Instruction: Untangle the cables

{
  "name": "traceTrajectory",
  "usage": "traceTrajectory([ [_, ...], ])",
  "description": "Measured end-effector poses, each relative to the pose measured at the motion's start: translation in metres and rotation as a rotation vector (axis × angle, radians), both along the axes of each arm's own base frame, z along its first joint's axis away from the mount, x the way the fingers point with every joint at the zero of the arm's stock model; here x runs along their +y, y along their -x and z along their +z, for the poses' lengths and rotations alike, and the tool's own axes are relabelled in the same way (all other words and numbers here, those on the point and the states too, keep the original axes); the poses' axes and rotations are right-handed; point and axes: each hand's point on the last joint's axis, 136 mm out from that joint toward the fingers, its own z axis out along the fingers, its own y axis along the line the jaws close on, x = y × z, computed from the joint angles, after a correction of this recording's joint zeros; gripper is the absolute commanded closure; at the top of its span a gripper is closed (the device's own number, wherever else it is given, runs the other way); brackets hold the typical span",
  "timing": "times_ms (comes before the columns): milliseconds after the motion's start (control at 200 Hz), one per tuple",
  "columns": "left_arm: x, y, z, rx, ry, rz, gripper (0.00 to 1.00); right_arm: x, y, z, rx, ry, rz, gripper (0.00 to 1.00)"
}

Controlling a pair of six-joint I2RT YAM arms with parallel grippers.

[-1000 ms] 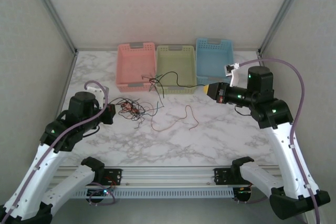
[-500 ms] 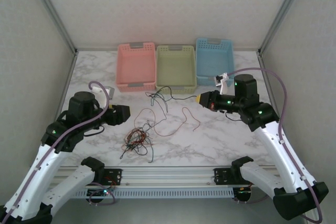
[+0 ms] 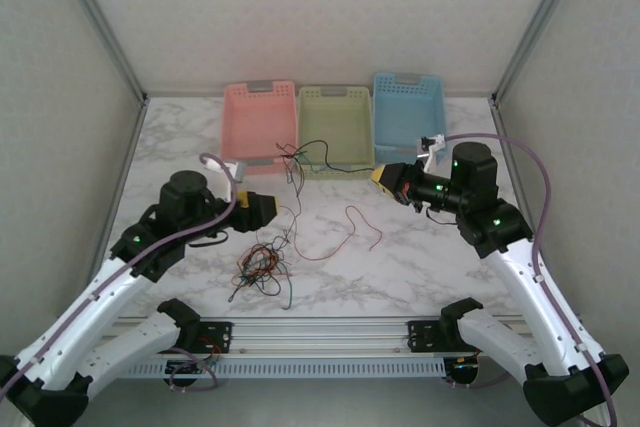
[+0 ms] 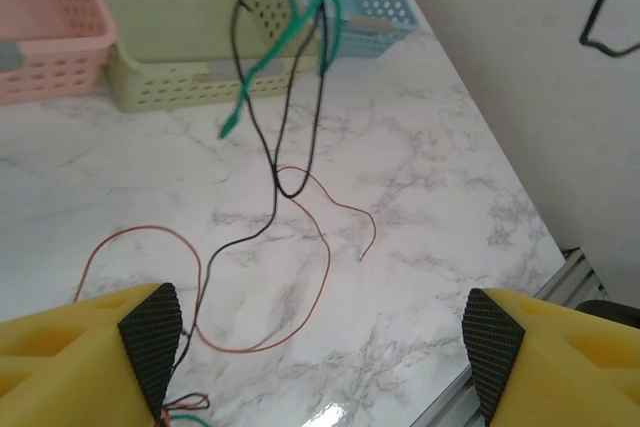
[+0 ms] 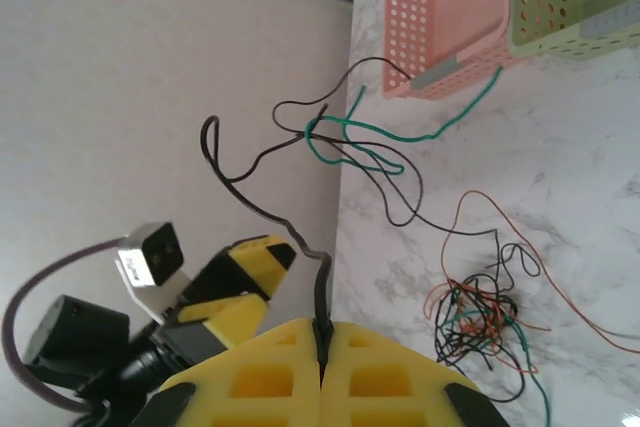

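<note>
- Top external: the left gripper (image 3: 262, 209) sits in front of the green basket (image 3: 335, 132), off to the left, with its yellow fingers apart. The right gripper (image 3: 385, 177) is just off the green basket's front right corner.
- Top external, cables: black and green strands (image 3: 300, 159) hang raised just before the green basket's front wall, and one black line runs toward the right gripper. A mixed clump (image 3: 258, 265) lies on the marble table (image 3: 430, 267), well in front of the green basket and to the left. A red strand (image 3: 345, 232) loops between the clump and the basket.
- Top external: the pink basket (image 3: 260, 125) stands at the green basket's left side and the blue basket (image 3: 408, 107) at its right.
- Left wrist: the fingers (image 4: 90, 347) stand wide apart with nothing between them. A green strand (image 4: 265, 67) and a black strand (image 4: 291, 192) dangle before the green basket. The red strand lies flat on the table, nearer the camera.
- Right wrist: the two yellow pads are pressed together on the black strand (image 5: 321, 292). It rises from the pinch to a knot with the green strand near the pink basket's corner. The clump lies on the table below.
</note>
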Motion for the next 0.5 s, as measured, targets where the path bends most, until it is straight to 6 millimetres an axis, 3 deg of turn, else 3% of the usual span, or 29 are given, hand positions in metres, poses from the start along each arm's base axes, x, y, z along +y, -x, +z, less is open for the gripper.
traceTrajectory([
  [170, -0.021, -0.016, -0.011, -0.047, 0.009, 0.003, 0.21, 0.007, 0.002, 0.003, 0.073, -0.067, -0.032, 1.0],
  [501, -0.037, -0.048, -0.015, -0.146, 0.067, 0.063, 0.21, 0.019, 0.013, 0.018, 0.086, -0.131, -0.026, 1.0],
])
